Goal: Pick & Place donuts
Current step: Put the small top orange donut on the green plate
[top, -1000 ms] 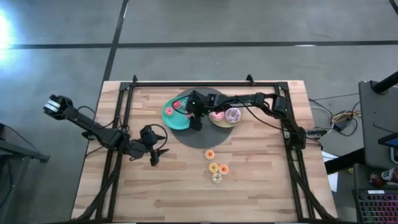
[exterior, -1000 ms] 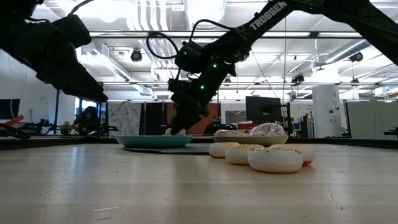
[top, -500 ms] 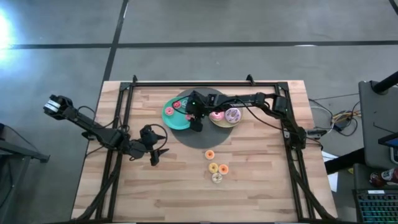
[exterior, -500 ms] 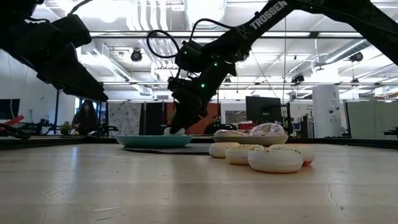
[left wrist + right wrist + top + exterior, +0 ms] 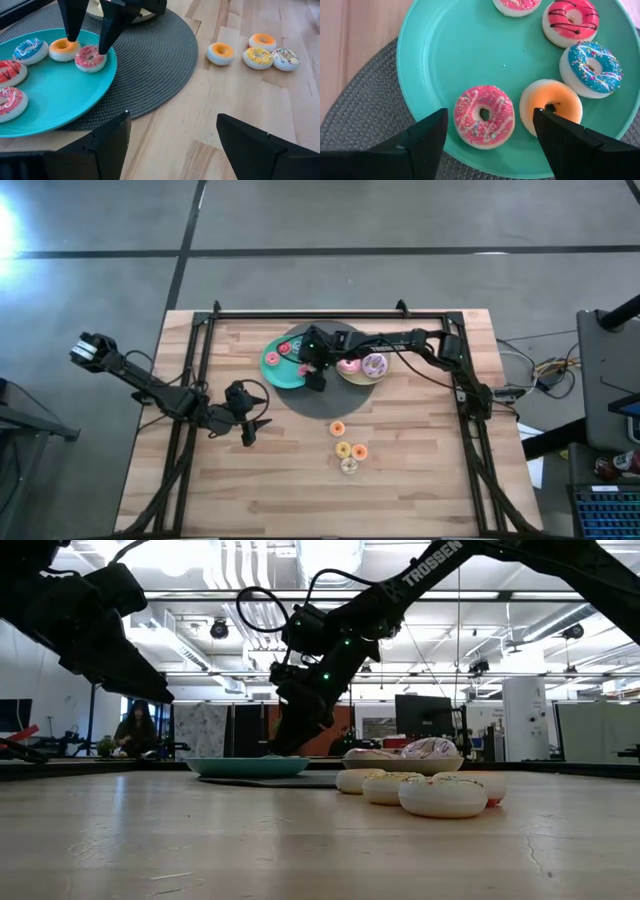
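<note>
My right gripper [image 5: 490, 114] is open and hangs just above the teal plate [image 5: 435, 60], which lies on a dark round mat. Its fingers stand on either side of a tiny pink sprinkled donut [image 5: 484, 116] without touching it. An orange [image 5: 551, 106], a blue [image 5: 591, 67] and two more pink tiny donuts lie flat on the plate too. Larger donuts [image 5: 372, 365] sit on the beige plate beside it. Several tiny donuts [image 5: 346, 448] rest on the bare wood. My left gripper [image 5: 247, 425] waits open near the table's left side.
The dark woven mat [image 5: 150, 55] lies under both plates in the far middle of the table. The loose tiny donuts [image 5: 257, 56] lie toward the near side of it. A black metal frame [image 5: 200, 360] runs along the table's sides and far edge.
In the low view a pale donut showed at my right gripper's fingertips just above the teal plate. It no longer shows there. The gripper has stayed over the same spot.
</note>
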Tool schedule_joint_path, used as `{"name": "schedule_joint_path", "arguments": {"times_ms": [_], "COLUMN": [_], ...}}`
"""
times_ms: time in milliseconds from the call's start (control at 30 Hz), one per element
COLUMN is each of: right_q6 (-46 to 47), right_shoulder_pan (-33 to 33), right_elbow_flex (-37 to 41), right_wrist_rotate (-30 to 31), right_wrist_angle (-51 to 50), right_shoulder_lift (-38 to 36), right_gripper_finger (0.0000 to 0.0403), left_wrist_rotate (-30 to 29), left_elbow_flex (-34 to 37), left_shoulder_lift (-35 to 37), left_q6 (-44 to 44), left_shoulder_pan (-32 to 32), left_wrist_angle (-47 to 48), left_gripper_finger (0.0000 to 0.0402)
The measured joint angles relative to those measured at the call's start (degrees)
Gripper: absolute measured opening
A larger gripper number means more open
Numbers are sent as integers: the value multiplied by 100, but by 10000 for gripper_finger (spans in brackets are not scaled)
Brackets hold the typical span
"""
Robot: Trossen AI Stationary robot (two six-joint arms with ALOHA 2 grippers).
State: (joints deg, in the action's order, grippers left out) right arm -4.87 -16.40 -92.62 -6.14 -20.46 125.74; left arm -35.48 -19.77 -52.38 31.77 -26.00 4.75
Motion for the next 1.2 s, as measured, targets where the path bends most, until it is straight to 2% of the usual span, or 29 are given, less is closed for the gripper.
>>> {"name": "schedule_joint_path", "arguments": {"times_ms": [267, 633, 767, 900, 1200], "right_q6": [13, -80, -81, 58, 846], "right_shoulder_pan": [19, 603, 937, 1285, 2148], "right_elbow_flex": [7, 301, 767, 1390, 3277], "right_wrist_rotate": [7, 13, 103, 621, 1437], "right_wrist_angle": [-43, -693, -722, -723, -81], "right_shoulder_lift": [-313, -1648, -2225, -2891, -4540], "right_gripper_finger": [295, 288, 285, 280, 275], "left_wrist_rotate": [-64, -63, -66, -53, 498], "left_elbow_flex": [0, 22, 29, 31, 31], "left_shoulder_lift": [0, -20, -20, -21, -475], "left_q6": [84, -68, -222, -458, -1032], "left_shoulder_pan": [0, 2, 2, 2, 3], "left_wrist_angle": [0, -593, -1054, -1436, -2618], "left_gripper_finger": [271, 271, 271, 271, 271]}}
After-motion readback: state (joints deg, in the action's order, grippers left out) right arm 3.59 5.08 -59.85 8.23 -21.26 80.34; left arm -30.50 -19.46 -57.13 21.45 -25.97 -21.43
